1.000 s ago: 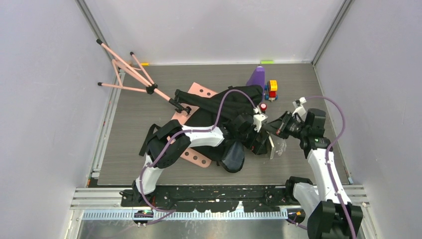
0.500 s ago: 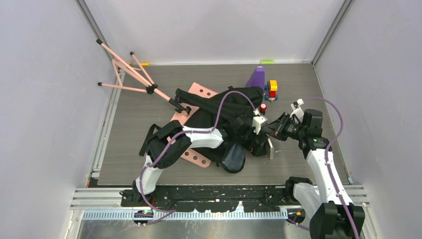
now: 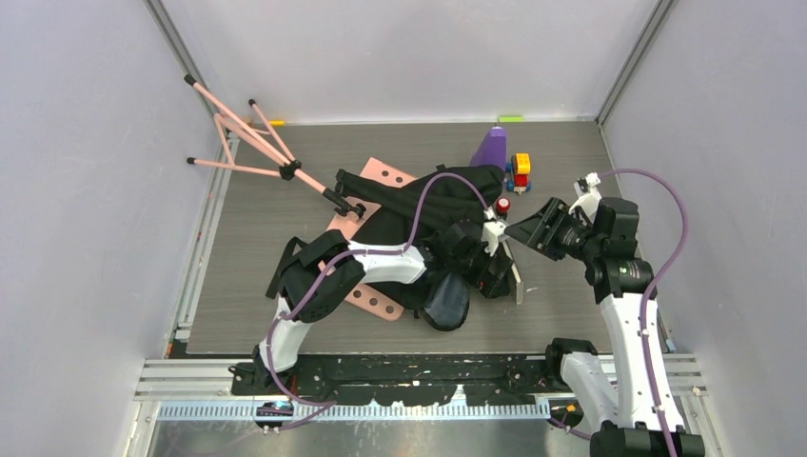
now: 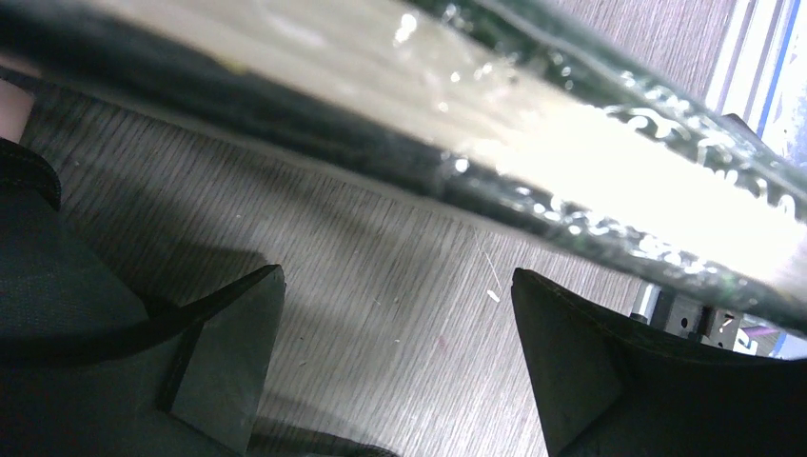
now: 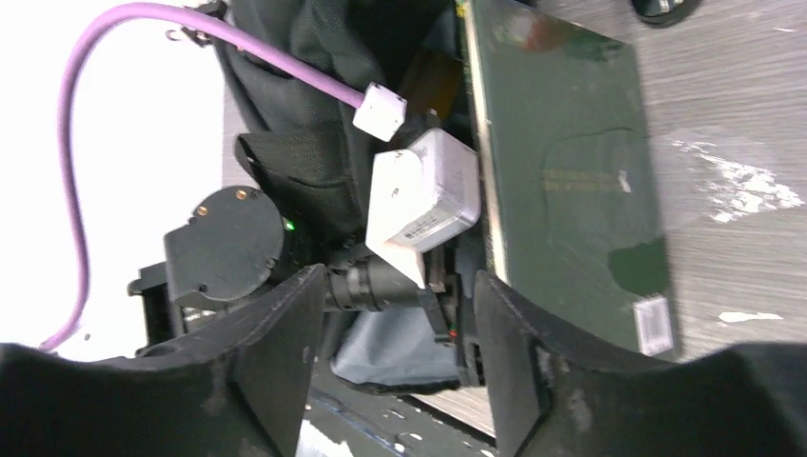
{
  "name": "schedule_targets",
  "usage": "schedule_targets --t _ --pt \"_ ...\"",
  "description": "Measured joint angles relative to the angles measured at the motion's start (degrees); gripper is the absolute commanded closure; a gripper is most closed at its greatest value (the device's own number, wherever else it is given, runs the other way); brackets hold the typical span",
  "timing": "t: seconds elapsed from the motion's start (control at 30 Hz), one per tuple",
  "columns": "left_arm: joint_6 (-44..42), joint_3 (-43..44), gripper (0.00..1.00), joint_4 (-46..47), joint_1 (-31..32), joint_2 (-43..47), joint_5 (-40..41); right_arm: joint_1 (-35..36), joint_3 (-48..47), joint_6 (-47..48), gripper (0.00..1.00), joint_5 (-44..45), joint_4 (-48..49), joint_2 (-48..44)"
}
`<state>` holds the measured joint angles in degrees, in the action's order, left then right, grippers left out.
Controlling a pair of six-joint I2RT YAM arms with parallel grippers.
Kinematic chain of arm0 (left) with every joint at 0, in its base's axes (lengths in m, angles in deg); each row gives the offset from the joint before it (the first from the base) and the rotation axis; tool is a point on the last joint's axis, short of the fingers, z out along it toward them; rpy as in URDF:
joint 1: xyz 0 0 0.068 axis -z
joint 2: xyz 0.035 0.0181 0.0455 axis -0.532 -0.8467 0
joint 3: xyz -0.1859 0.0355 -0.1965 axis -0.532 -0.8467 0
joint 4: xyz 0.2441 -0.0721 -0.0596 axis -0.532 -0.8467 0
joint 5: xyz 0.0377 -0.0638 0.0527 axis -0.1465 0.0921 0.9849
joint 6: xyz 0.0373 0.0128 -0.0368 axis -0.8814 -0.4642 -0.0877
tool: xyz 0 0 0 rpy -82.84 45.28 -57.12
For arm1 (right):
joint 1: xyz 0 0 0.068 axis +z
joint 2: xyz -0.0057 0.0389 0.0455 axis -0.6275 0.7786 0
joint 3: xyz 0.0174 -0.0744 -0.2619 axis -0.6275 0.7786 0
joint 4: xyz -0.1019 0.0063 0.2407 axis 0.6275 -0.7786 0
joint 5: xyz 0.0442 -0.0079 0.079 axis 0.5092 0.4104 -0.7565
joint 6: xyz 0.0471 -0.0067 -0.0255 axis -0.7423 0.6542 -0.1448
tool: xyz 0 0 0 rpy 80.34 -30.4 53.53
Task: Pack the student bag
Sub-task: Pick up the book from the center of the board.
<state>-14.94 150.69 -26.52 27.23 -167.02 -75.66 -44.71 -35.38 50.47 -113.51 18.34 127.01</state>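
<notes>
1. Left claw (image 4: 398,276): mine. Fingers spread wide, pinching nothing. It sits low over bare desk (image 4: 381,257), at the right-hand end of the student bag.

2. Right claw (image 5: 395,286): mine. Fingers apart and empty. It is raised off the desk to the right of the bag, with its tips turned toward my left wrist.

3. Student bag (image 3: 433,205): black, soft, slumped. It lies in the middle of the desk under my left forearm, partly on top of the pink perforated board (image 3: 381,303). One strap trails off toward the left.

4. Book (image 5: 571,171): dark green cover under a shiny clear wrap, with a small label at one corner. It stands on edge just beside my left claw at the bag's right end. Whether it touches the bag, I cannot tell.

5. Pink folding stand (image 3: 249,143): far left, well apart from both claws.

6. Purple object (image 3: 492,148): at the far edge, behind the bag.

7. Stack of coloured blocks (image 3: 520,171): just right of the purple object.

8. Small red-topped item (image 3: 502,204): near the bag's far right corner.
</notes>
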Motion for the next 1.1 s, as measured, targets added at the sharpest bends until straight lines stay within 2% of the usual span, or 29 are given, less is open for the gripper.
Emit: schedule_targets --t 0.17,0.33,0.57,0.83,1.1 --pt "0.13 0.0 0.17 0.0 -0.02 0.02 0.09 0.0 -1.18 3.56 0.29 6.4 -7.8 -3.3" --pt "0.76 0.0 0.3 0.0 -0.22 0.35 0.09 0.0 -1.4 4.13 0.31 12.61 -14.12 -5.22" --pt "1.07 0.02 0.42 0.04 -0.48 0.44 0.04 0.46 -2.01 4.15 0.33 15.3 -16.9 -2.73" --pt "1.18 0.02 0.46 0.11 -0.87 0.44 -0.04 5.7 -2.01 4.13 0.33 16.57 -17.22 -0.26" --pt "1.38 0.13 0.46 0.09 -1.07 0.48 -0.24 13.64 -2.01 3.04 0.36 23.91 -18.12 3.76"
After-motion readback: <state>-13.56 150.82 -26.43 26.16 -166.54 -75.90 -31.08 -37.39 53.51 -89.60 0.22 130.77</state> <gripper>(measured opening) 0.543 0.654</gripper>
